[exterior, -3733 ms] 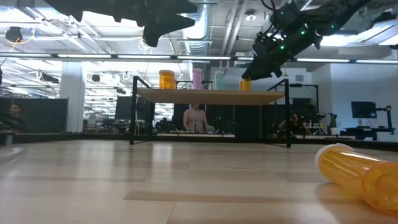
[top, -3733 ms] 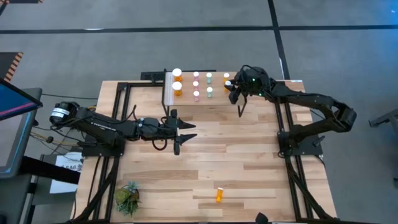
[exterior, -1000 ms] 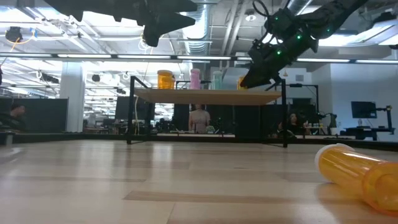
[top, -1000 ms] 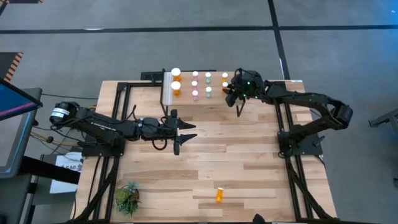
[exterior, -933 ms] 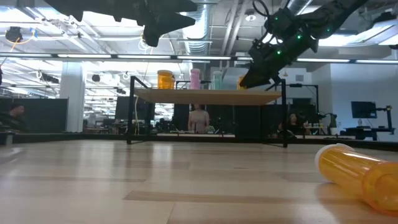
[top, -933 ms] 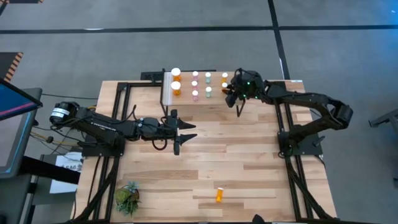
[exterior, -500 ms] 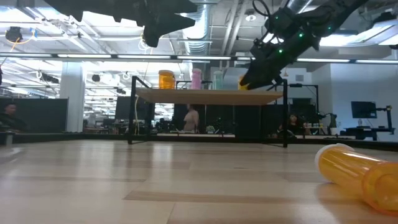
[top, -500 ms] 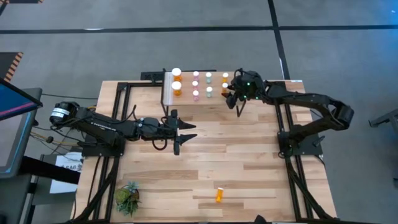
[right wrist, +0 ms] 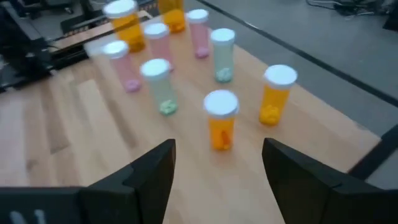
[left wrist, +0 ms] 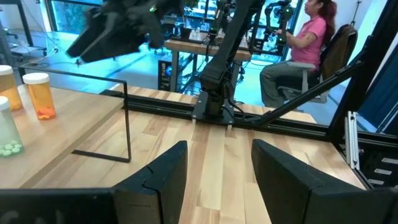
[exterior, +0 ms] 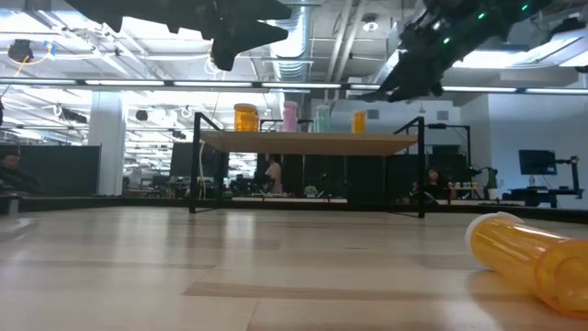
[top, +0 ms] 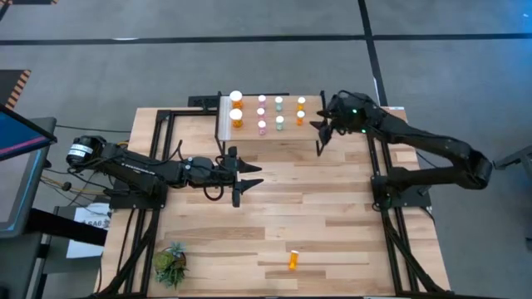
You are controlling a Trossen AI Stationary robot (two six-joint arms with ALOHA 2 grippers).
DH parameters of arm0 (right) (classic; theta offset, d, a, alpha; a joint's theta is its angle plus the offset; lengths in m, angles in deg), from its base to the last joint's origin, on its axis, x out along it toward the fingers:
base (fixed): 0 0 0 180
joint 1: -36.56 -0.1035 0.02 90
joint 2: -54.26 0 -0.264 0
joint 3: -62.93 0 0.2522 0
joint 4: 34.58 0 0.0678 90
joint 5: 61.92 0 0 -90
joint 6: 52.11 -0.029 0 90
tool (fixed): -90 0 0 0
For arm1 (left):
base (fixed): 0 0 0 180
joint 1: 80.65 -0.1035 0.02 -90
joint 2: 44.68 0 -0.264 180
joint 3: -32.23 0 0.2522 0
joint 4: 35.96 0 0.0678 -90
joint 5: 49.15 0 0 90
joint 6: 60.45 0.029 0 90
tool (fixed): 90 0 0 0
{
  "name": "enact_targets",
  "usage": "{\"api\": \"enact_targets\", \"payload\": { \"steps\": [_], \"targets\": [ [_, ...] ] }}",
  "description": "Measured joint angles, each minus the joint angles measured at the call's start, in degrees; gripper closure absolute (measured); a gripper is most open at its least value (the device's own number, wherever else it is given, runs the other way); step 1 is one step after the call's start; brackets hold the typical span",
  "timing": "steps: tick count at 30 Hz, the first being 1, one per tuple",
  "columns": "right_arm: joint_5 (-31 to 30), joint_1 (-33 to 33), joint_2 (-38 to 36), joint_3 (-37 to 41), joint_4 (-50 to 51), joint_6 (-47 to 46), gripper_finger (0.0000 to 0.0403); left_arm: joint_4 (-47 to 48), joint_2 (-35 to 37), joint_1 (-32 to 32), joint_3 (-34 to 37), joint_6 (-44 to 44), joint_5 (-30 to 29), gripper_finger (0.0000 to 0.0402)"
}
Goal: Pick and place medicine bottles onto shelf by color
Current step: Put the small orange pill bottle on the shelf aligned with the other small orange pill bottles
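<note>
Right gripper hangs with its fingers spread and empty by the shelf far away at twelve o'clock, so I must go back for the last orange bottle lying near me at six o'clock, cap away from me, nearer my right arm.

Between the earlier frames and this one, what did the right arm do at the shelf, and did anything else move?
The right gripper let go of a small orange bottle, leaving it upright on the shelf, and drew back with open jaws. The left gripper, the fallen orange bottle and the plant stayed put.
</note>
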Motion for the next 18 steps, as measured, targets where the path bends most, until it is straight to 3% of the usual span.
{"api": "enact_targets", "payload": {
  "steps": [5, 11, 15, 18],
  "targets": [
    [0.35, -4.38, -6.27, 0.00, 6.65, 0.05, 0.0138, 0.55, 0.00, 0.00, 0.00, -1.27, 0.11, 0.0235],
    [0.76, -19.55, -10.06, 0.60, 14.35, -1.89, 0.0138, 1.47, 0.00, 0.00, 0.00, -1.87, 0.62, 0.0235],
    [0.66, -31.81, -11.97, 5.75, 9.09, -7.36, 0.0138, 1.82, 0.00, 0.02, 0.00, -2.42, 1.31, 0.0235],
    [-3.05, -40.61, -13.68, 12.53, -1.61, -11.73, 0.0138, 1.81, 0.00, 0.02, 0.00, -3.19, 1.57, 0.0235]
  ]
}}
